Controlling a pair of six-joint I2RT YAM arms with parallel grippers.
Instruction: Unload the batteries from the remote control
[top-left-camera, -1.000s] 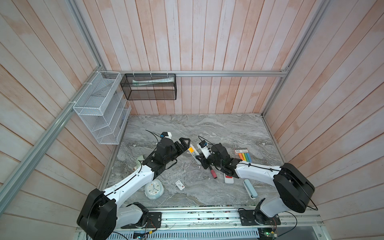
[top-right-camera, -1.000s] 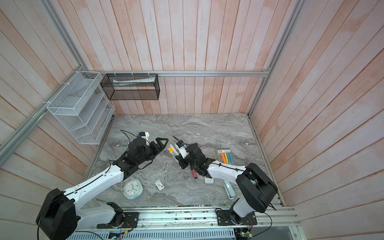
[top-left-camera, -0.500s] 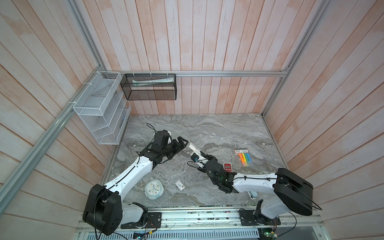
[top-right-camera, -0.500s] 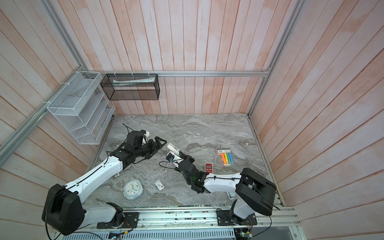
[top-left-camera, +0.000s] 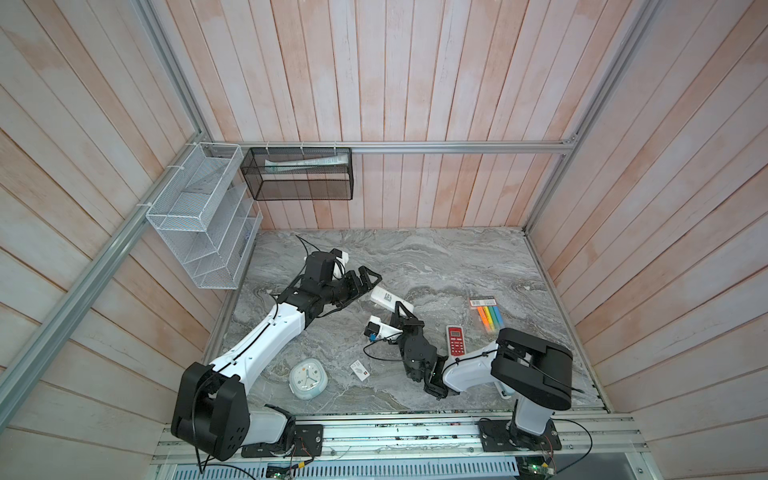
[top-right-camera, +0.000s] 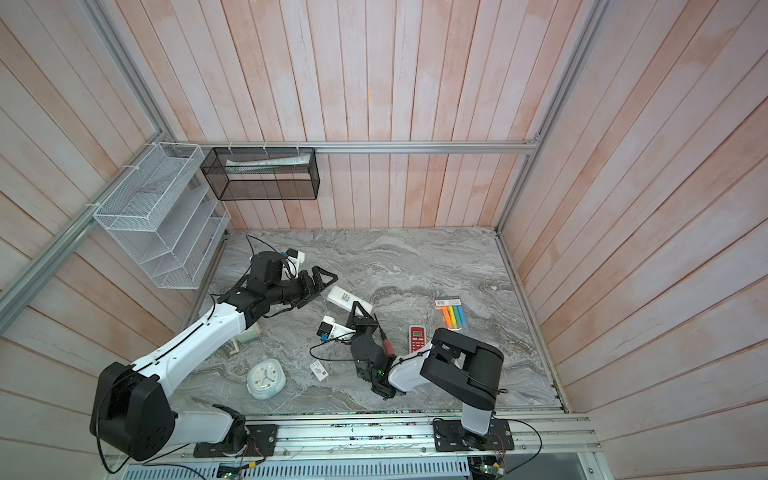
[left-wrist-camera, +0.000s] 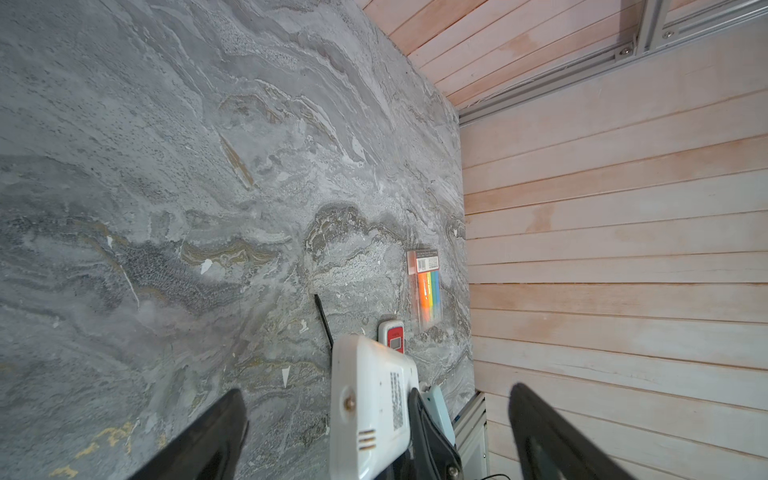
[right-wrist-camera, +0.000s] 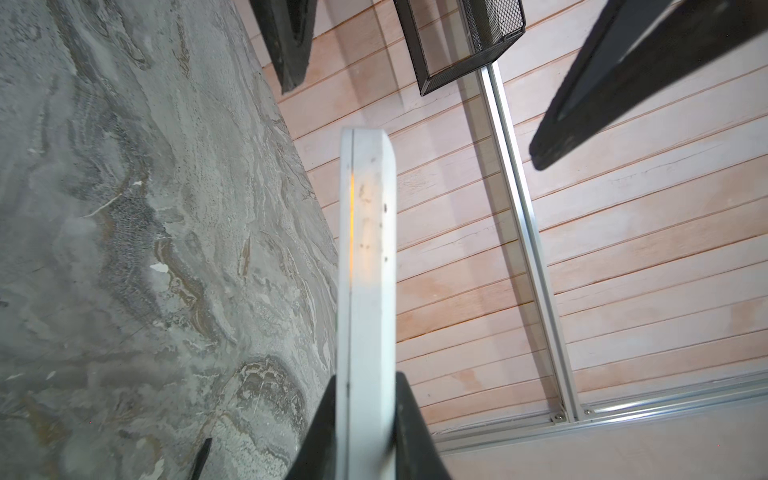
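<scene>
Grey marble table (top-left-camera: 436, 257). On the left wall, a tiered white wire rack (top-left-camera: 199, 224); just beside it on the back wall, a black mesh basket (top-left-camera: 299, 183) with a pale tube (top-left-camera: 305, 162) lying inside. Near the table's front edge, a round pale clock (top-left-camera: 308, 378), face up, a small white card (top-left-camera: 360, 370) near it. Toward the right, a flat pack of coloured markers (top-left-camera: 488, 318), well apart from the clock. Red-handled screwdriver (top-right-camera: 388, 346) between card and pack.

We are holding our left hand (left-wrist-camera: 378, 392) spread wide over the grey bench (left-wrist-camera: 166, 187), with its fingers (left-wrist-camera: 208, 440) flanking the white remote (left-wrist-camera: 370, 399), clear of it. Our right hand (left-wrist-camera: 419, 424) is pinching that remote's edge. Beyond, a red remote (left-wrist-camera: 392, 334) and a highlighter pack (left-wrist-camera: 428, 286) are lying near the wooden wall (left-wrist-camera: 623, 249).
</scene>
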